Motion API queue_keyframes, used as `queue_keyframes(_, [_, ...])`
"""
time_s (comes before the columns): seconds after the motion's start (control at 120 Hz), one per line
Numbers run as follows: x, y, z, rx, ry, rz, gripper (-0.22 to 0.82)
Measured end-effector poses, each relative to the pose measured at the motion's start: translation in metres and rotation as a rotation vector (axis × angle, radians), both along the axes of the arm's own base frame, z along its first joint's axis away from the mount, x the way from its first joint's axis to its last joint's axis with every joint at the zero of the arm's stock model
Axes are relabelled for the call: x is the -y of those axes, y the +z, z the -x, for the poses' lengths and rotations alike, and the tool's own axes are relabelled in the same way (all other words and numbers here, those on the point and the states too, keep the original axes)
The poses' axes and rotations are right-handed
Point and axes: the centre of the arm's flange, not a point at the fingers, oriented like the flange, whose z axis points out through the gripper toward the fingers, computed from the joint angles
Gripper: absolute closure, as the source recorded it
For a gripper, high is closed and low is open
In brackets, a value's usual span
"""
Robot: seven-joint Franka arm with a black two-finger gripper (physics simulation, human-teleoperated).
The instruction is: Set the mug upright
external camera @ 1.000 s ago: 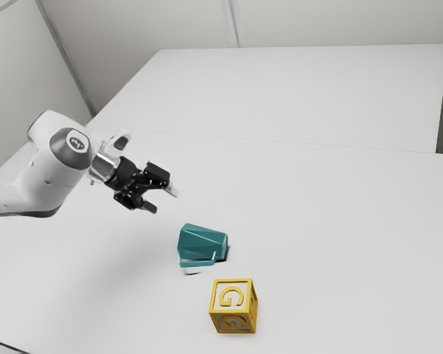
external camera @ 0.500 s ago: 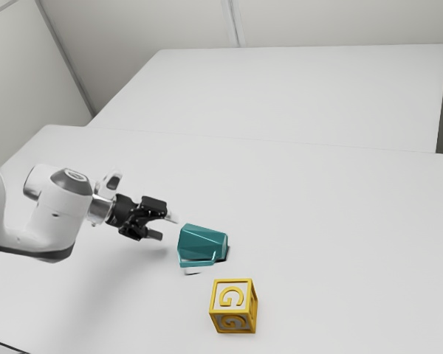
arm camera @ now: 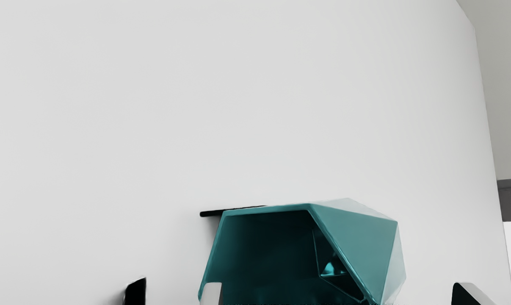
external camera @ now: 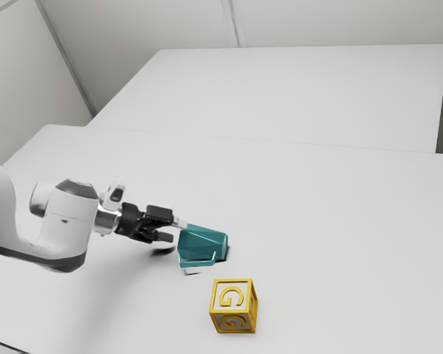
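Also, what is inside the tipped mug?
The mug shows dark teal inner walls and a bright glint, with no object visible. Its depths are too dark to read, and one fingertip covers a small part at the mouth.

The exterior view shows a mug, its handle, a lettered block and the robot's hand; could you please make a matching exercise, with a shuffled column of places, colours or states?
1. Mug
2. Handle
3. Block
4. Hand

A. Black, with its fingers apart
B. Yellow-edged, bearing a letter G
C. Lying on its side, mouth toward the hand
D. On the mug's side nearer the block

Pairs: 1-C, 2-D, 3-B, 4-A
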Motion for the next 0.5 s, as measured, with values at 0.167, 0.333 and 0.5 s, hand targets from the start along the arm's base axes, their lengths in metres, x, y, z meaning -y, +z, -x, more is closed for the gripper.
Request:
queue_keyframes(0.167, [0.009, -0.004, 0.002, 0.016, -0.031, 0.006, 0.01])
queue_keyframes(0.333, [0.018, -0.005, 0.001, 0.032, -0.064, 0.003, 0.01])
queue_keyframes(0.5, [0.028, -0.008, 0.001, 0.038, -0.093, 0.0, 0.01])
